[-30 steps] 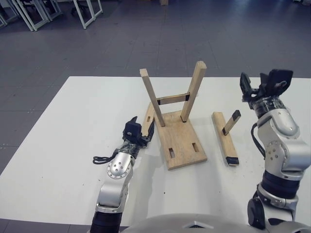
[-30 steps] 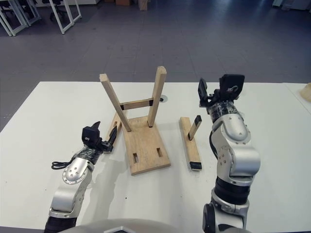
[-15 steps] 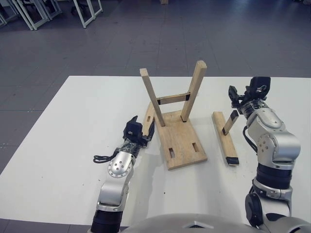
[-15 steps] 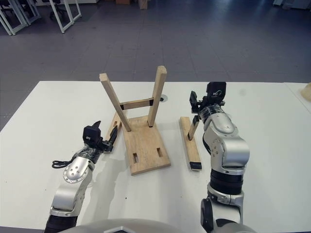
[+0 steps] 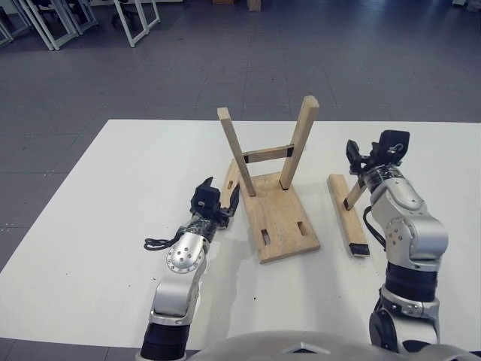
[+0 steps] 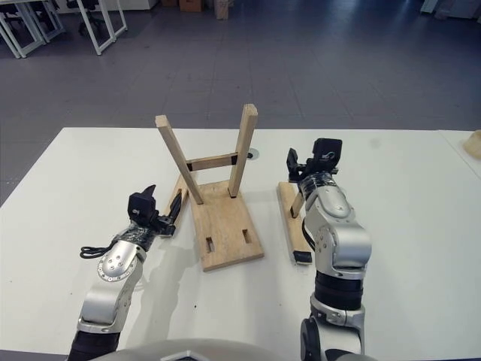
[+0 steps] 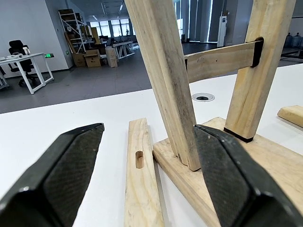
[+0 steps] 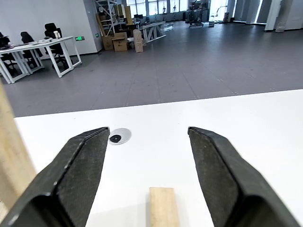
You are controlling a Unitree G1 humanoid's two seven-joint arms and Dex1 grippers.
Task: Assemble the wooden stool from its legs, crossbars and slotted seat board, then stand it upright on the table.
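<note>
eyes: high, forward-down, same table (image 5: 113,195) | wrists: low, close, near stool (image 5: 282,214)

Premises: a large open-plan lab or workshop hall. A grey tiled floor (image 5: 248,68) extends beyond a white table (image 5: 105,203), which is fitted with a round cable port (image 8: 117,137). White-framed desks (image 5: 135,16) stand at eleven o'clock. Farther back are an office chair (image 7: 18,47), a shelving rack (image 7: 69,21), cardboard boxes (image 7: 93,60) and tall windows (image 7: 116,28).

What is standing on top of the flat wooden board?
A left leg and a right leg stand on the board, joined by a crossbar. Two slots nearer the robot are empty. The legs' bottom ends are hidden where they meet the board.
</note>
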